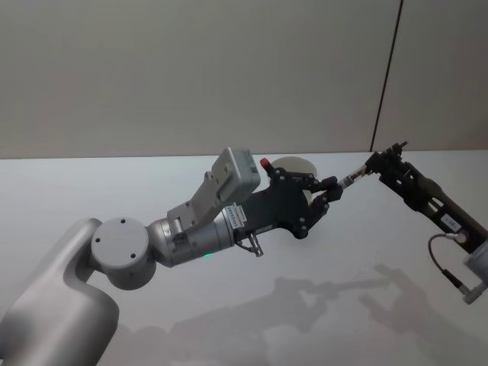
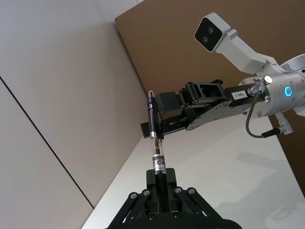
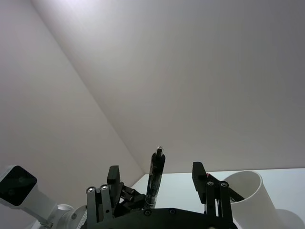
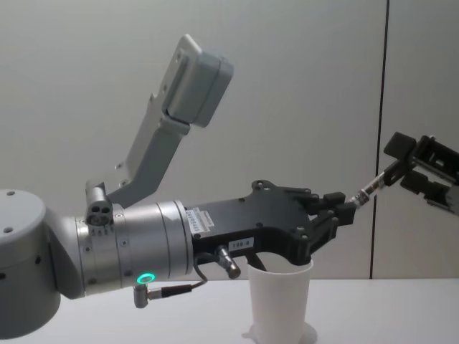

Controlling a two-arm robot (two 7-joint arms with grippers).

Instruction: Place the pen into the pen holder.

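Note:
A pen (image 1: pixel 352 180) with a clear barrel and black cap hangs in the air, tilted between the two grippers. My left gripper (image 1: pixel 333 188) is shut on its lower end, also seen in the left wrist view (image 2: pixel 161 174). My right gripper (image 1: pixel 381 164) is at the cap end, its fingers (image 3: pixel 198 169) spread open on either side of the pen (image 3: pixel 155 183) without touching it. The white pen holder (image 4: pixel 280 301) stands upright on the table, farther back than my left gripper (image 4: pixel 344 211) and partly hidden behind it in the head view (image 1: pixel 293 164).
The white table (image 1: pixel 320 305) lies under both arms, with their shadows and the pen holder on it. A plain grey wall (image 1: pixel 191 69) stands behind. My left forearm (image 4: pixel 129 251) stretches across the chest view.

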